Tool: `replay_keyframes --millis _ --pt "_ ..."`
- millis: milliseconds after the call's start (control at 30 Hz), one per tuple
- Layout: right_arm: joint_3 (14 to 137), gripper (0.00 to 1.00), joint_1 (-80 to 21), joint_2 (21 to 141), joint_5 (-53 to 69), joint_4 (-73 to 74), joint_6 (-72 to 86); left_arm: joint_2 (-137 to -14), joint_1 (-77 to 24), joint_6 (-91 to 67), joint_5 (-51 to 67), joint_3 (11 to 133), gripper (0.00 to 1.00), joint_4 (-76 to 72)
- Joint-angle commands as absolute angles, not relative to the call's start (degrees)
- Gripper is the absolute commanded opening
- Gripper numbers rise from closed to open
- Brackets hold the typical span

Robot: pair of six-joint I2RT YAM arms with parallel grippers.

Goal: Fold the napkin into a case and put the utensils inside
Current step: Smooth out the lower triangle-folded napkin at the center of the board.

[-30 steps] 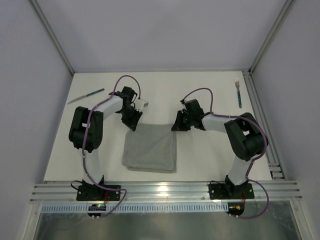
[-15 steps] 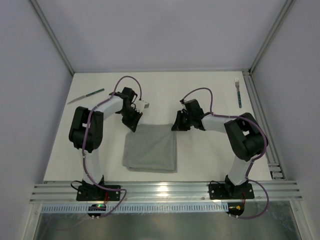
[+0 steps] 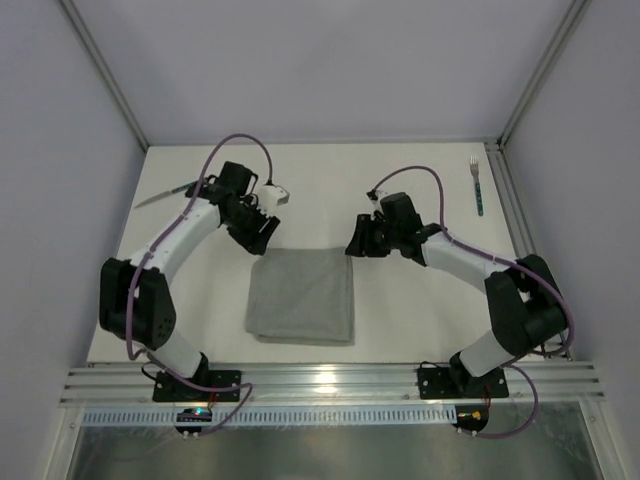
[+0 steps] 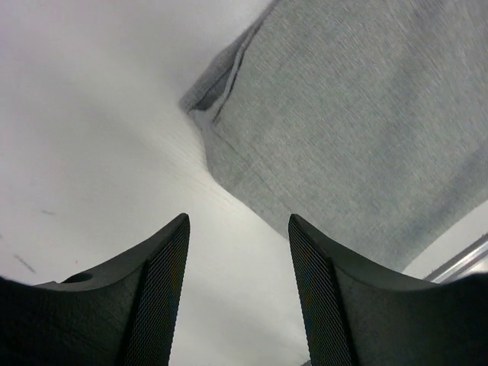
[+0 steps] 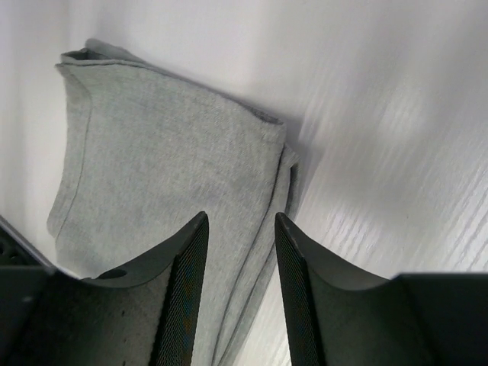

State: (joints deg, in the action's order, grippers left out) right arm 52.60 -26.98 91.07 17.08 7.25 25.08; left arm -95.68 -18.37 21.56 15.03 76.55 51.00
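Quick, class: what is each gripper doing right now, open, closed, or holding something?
Left gripper: open, holding nothing, near a corner of the folded grey fabric napkin.
Right gripper: open, holding nothing, over the napkin's edge.

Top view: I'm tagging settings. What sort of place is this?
Probably a lab robot cell: white table walled by plain grey panels, aluminium rails at its near edge, left arm and right arm bolted there.
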Motion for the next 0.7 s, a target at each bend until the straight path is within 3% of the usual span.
replay_keyframes --millis 0,167,300,400,433,667 --pt "48.71 0.45 -28.65 84.56 17.93 10.63 24.78 -87.65 -18.98 26.88 16.26 72.52 0.57 58.95" --pt "42.99 0.45 -36.62 77.88 19.69 14.58 29.44 -80.09 -23.89 33.56 16.27 66.64 0.57 70.04" --pt "38.16 0.44 -43.58 73.57 20.56 15.29 34.87 -70.5 -35.75 37.53 11.6 59.07 0.56 71.63" --pt "36.57 0.43 -45.88 72.16 21.79 15.21 37.61 -68.56 -42.35 36.22 15.64 59.59 0.26 74.88" --pt "36.13 0.43 -46.14 71.46 21.97 15.29 38.05 -67.51 -46.63 36.12 15.99 59.42 0.22 75.14" --pt "32.87 0.41 -46.58 69.61 20.04 14.42 40.95 -55.99 -66.42 46.05 9.5 49.25 0.33 64.36"
